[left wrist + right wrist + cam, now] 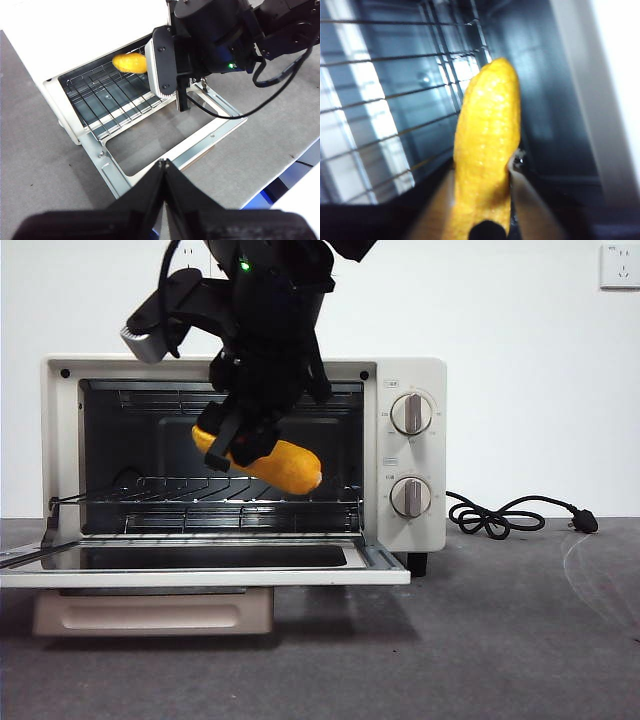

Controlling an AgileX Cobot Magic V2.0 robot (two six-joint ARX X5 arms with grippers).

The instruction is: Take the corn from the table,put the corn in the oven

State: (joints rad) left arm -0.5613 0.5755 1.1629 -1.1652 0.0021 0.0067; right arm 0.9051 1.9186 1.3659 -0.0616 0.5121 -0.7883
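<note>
The yellow corn [285, 464] hangs inside the open oven [405, 380], a little above its wire rack [210, 495]. My right gripper [240, 445] is opening around the corn and reaches into the oven mouth from above. In the right wrist view the corn [487, 150] fills the middle, between the jaws, over the rack [385, 115]. The left wrist view looks down on the oven [75, 35], where one end of the corn [130, 63] shows past the right arm. My left gripper [164, 162] is shut and empty, held above the table [35, 150] in front of the oven door [165, 145].
The oven door [200, 565] lies folded down flat toward the front. A black power cord with plug [510, 515] lies on the table [500, 640] to the right of the oven. Two knobs [411, 413] are on the oven's right panel.
</note>
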